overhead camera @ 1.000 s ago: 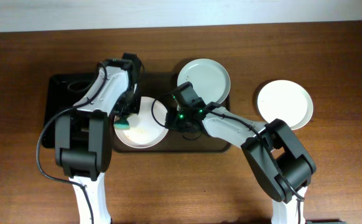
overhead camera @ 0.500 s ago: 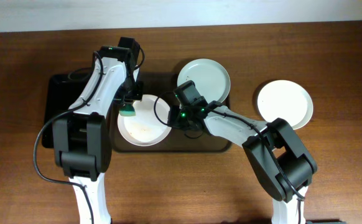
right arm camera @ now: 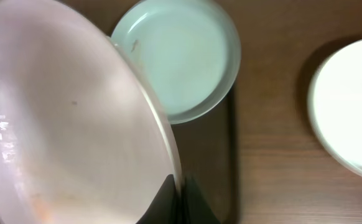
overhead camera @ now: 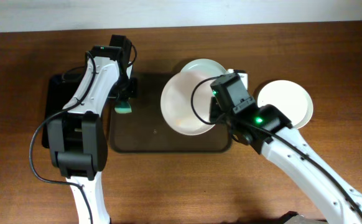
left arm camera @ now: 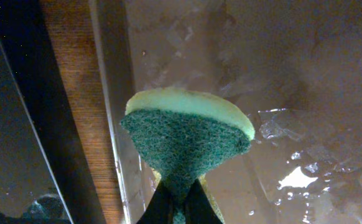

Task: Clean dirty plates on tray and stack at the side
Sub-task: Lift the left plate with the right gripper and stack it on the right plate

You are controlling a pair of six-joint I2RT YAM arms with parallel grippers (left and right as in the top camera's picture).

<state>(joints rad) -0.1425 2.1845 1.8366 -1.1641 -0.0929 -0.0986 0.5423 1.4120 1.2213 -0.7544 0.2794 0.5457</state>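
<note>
Clamping the rim of a round white plate [overhead camera: 182, 107] above the dark brown rectangular tray [overhead camera: 137, 134], my right hand [right arm camera: 180, 196] has a camera showing faint orange smears; my left hand [left arm camera: 180, 208] pinches a green-yellow sponge [left arm camera: 187, 134].

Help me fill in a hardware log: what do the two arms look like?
Both the left arm and the right arm have white tubular links joined by blocky black joint housings. Each shows a small green light. A thin black cable loops beside the left arm. The fingers are slim and dark.
</note>
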